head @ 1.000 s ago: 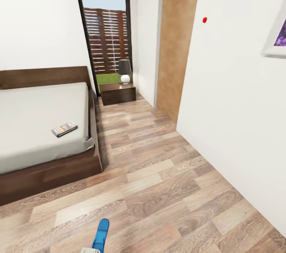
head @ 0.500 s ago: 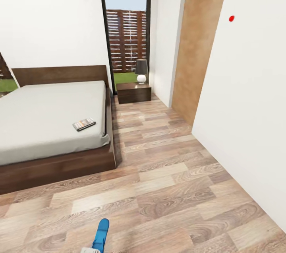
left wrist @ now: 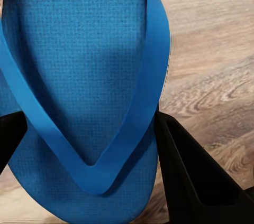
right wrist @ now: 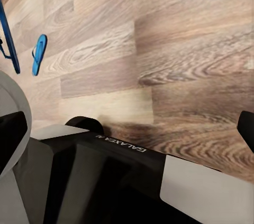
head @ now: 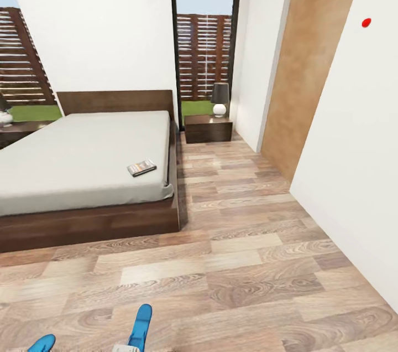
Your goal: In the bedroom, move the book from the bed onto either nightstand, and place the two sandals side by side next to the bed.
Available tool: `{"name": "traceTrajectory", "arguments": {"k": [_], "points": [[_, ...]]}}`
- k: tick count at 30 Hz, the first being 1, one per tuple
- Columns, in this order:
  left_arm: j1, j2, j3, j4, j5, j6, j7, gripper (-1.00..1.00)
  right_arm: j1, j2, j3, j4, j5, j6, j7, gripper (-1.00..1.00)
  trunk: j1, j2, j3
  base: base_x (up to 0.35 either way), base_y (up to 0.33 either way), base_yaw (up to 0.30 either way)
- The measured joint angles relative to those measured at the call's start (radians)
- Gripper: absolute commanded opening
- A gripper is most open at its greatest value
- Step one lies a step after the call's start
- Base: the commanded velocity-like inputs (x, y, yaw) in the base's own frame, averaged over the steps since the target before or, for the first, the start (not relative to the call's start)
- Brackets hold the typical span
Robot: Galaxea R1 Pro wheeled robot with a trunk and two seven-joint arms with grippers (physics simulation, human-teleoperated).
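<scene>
Head view: the bed (head: 83, 213) sits at left, dark frame, pale mattress. The book (head: 141, 167) lies flat on the mattress near the bed's right edge, toward the foot. A nightstand (head: 208, 128) stands past the bed's far right corner against the window wall, with a lamp (head: 220, 99) on top. A second nightstand (head: 16, 132) shows partly at the far left edge, on the bed's other side. Wood floor (head: 249, 263) runs between bed and the white wall (head: 354, 164) at right. At the bottom edge, one blue sandal (head: 141, 329) stands up on edge above a bit of pale gripper hardware; the tip of the other sandal (head: 42, 343) pokes in at the bottom left corner. Both are well apart from the bed and book.

Left wrist view: the left gripper (left wrist: 87, 145) has a blue sandal (left wrist: 79, 76) between its two dark fingers (left wrist: 190, 176), one finger on each side of the sole, closed onto it; straps face the camera. Floor behind it.

Right wrist view: robot body (right wrist: 106, 182) over floor. Two dark fingertips (right wrist: 246, 129) of the right gripper show, one at the left edge and one at the right; it is open. A sandal (right wrist: 38, 54) lies flat on the floor, well away, near the other sandal (right wrist: 8, 39) seen edge-on.
</scene>
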Motion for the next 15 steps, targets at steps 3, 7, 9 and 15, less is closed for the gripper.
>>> {"name": "traceTrajectory", "arguments": {"k": [3,7,9,15], "points": [[0.000,0.001,0.000,0.000,0.000,0.000,0.000,-1.00,0.000,0.000,0.000,0.000,0.000,0.000,0.000,1.00,0.000,0.000,0.000,0.000,0.000,0.269],[0.000,0.001,0.000,0.000,0.000,0.000,0.000,-1.00,0.000,0.000,0.000,0.000,0.000,0.000,0.000,1.00,0.000,0.000,0.000,0.000,0.000,0.269],[0.000,0.001,0.000,0.000,0.000,0.000,0.000,-1.00,0.000,0.000,0.000,0.000,0.000,0.000,0.000,1.00,0.000,0.000,0.000,0.000,0.000,0.269],[0.000,0.000,0.000,0.000,0.000,0.000,0.000,-1.00,0.000,0.000,0.000,0.000,0.000,0.000,0.000,1.00,0.000,0.000,0.000,0.000,0.000,0.269]]}}
